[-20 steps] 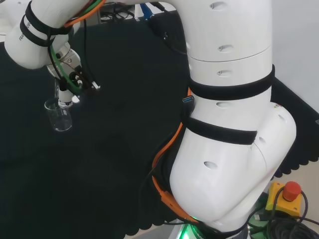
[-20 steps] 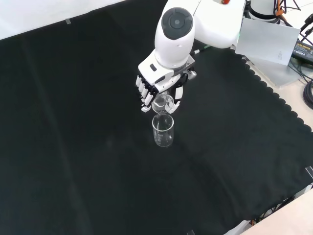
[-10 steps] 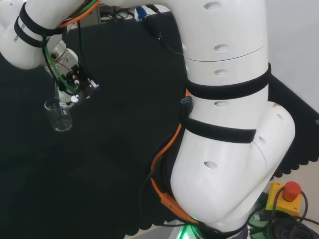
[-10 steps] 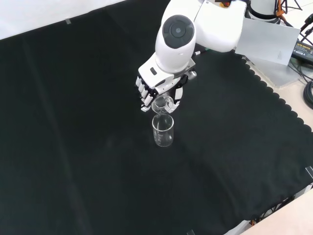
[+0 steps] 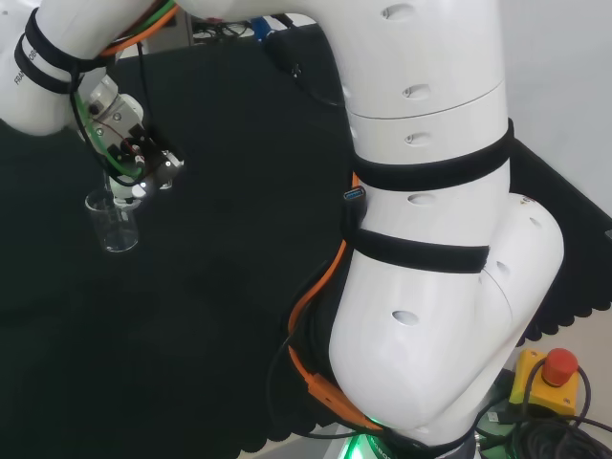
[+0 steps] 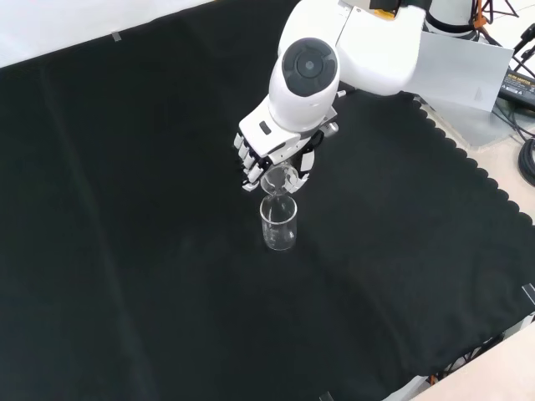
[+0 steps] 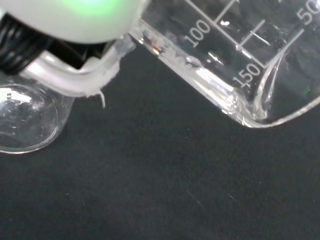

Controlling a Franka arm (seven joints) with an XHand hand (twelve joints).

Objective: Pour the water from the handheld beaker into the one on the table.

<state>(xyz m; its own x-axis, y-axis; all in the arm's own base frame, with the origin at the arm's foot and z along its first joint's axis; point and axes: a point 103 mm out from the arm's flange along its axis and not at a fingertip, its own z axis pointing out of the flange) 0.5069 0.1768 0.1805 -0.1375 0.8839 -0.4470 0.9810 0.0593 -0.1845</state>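
Note:
In the front view my hand [image 6: 263,154] is curled round a small clear beaker [image 6: 278,178], tipped with its mouth just above the rim of a second clear beaker [image 6: 278,224] standing upright on the black cloth [image 6: 125,209]. The head view has the standing beaker [image 5: 114,222] at the left, with part of the hand [image 5: 134,158] right above it. Close up in the wrist view, the held beaker [image 7: 235,55] lies tilted with printed marks on its wall, and the other beaker [image 7: 25,117] stands beside it. Water is hard to make out in either one.
My arm's big white links [image 5: 430,239] take up the right of the head view. A red stop button [image 5: 558,367] sits at its lower right. In the front view the cloth ends in a scalloped edge [image 6: 468,167], with a grey box [image 6: 460,67] beyond it.
The arm's upper links have shifted slightly and the wrist has turned a little. The held beaker stays tipped over the standing beaker, which has not moved.

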